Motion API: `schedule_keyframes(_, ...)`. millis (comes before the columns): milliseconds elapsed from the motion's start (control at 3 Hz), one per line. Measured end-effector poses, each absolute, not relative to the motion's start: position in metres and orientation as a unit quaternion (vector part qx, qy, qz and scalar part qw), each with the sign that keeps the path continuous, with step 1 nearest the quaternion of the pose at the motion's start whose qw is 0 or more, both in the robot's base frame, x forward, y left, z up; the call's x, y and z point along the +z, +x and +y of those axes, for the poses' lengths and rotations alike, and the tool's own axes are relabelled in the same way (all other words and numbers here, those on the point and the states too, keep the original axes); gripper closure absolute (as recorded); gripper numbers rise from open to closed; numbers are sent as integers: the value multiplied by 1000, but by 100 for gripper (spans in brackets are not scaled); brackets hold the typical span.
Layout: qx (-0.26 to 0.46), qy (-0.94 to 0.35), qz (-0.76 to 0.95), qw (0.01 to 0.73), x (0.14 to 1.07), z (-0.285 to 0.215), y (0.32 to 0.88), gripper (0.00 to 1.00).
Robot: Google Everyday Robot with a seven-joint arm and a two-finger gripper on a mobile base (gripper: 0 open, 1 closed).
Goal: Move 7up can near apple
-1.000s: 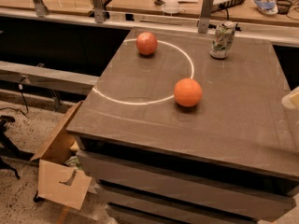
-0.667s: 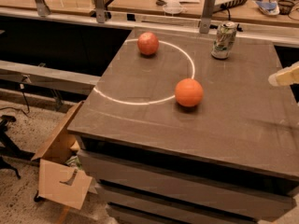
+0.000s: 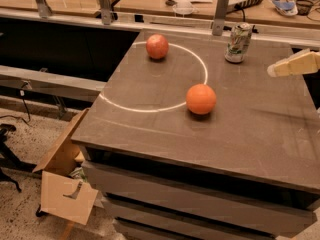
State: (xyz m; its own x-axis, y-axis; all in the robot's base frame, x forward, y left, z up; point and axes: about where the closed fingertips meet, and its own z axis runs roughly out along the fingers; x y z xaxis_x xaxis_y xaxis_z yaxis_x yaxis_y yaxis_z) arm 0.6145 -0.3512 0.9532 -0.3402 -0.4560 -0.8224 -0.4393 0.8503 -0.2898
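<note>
The 7up can [image 3: 238, 43], silvery with green and white markings, stands upright near the far right corner of the dark table [image 3: 150, 134]. The apple [image 3: 157, 46], reddish-pink, sits at the far left of the table on a white circle line. My gripper [image 3: 274, 69], beige, reaches in from the right edge, above the table, a short way right of the can and slightly nearer. It touches nothing and holds nothing that I can see.
A larger orange fruit [image 3: 201, 99] lies mid-table between the can and the near edge. A white circle [image 3: 150, 109] is marked on the table. A counter with metal posts [image 3: 220, 13] runs behind. An open cardboard box [image 3: 62, 174] lies on the floor at the left.
My gripper has moved farther back and to the left from the right edge, closer to the can. The can and both fruits have not moved.
</note>
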Motion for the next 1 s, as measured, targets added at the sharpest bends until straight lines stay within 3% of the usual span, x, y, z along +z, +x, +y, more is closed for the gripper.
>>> schedule_keyframes(667,72,-208,803,553,934,-313,663,0)
schedule_keyframes(1000,71,-194,793,573,908,-300,708,0)
